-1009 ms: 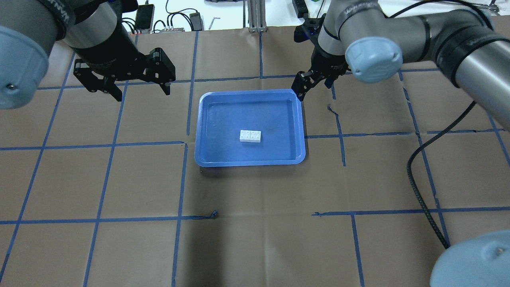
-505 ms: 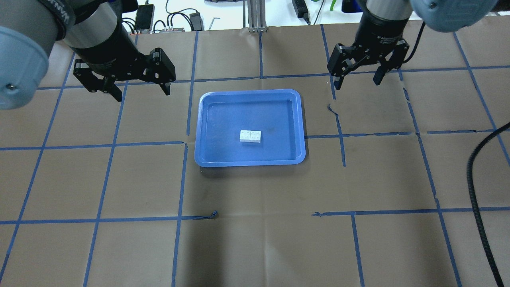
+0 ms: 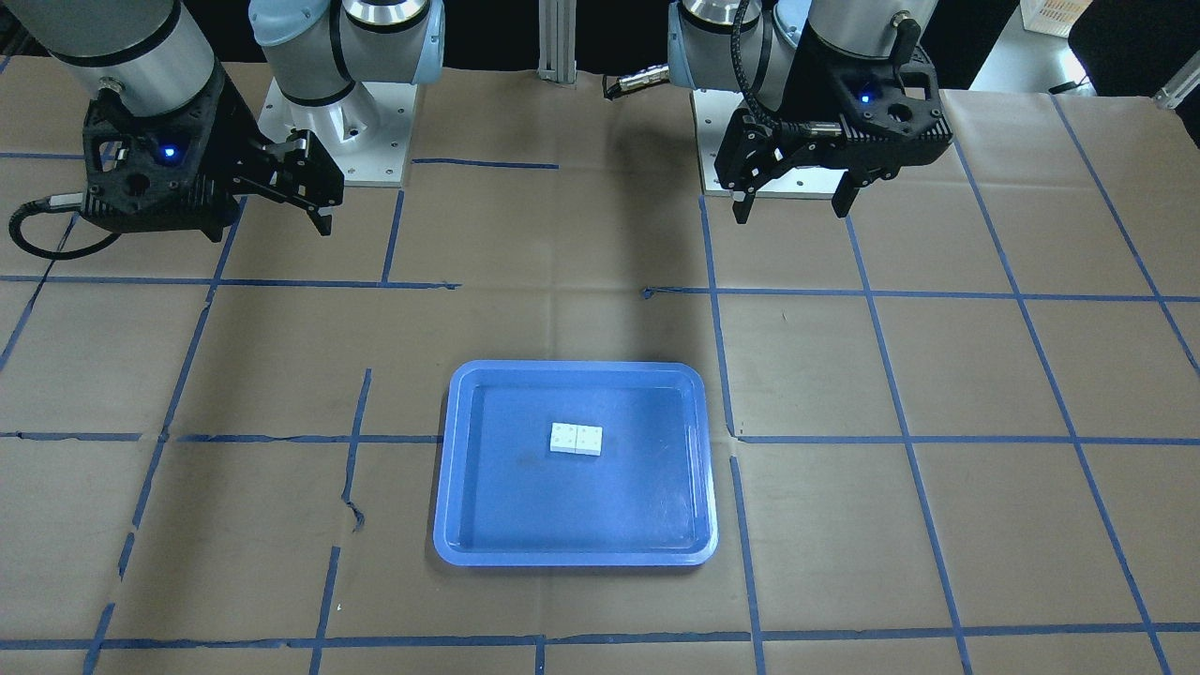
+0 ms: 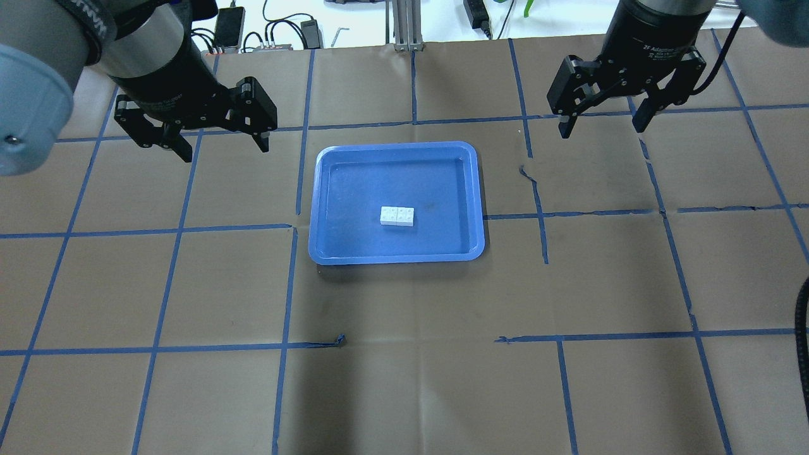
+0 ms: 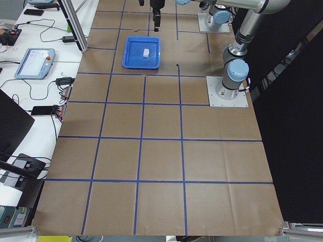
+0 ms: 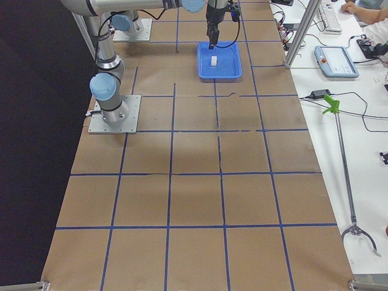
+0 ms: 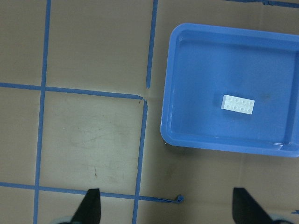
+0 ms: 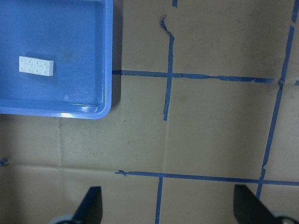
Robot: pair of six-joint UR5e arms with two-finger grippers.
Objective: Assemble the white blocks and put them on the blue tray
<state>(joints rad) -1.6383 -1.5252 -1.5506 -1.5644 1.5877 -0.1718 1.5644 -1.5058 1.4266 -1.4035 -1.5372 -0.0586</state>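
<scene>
The two white blocks (image 4: 397, 216) lie joined side by side near the middle of the blue tray (image 4: 322, 196). They also show in the front view (image 3: 576, 439), the left wrist view (image 7: 238, 104) and the right wrist view (image 8: 36, 66). My left gripper (image 4: 221, 142) is open and empty, raised above the table off the tray's far left corner. My right gripper (image 4: 602, 123) is open and empty, raised above the table beyond the tray's far right corner. In the front view the left gripper (image 3: 792, 202) is on the right and the right gripper (image 3: 314, 211) on the left.
The table is covered in brown paper with a grid of blue tape (image 4: 414, 123). The tape is torn and lifted right of the tray (image 4: 526, 172) and in front of it (image 4: 340, 340). Cables and devices (image 4: 265, 31) lie beyond the far edge.
My right arm has swung away from the tray's far right corner, to the right and back, and its gripper now faces the camera open. The left arm and the blocks have not moved.
</scene>
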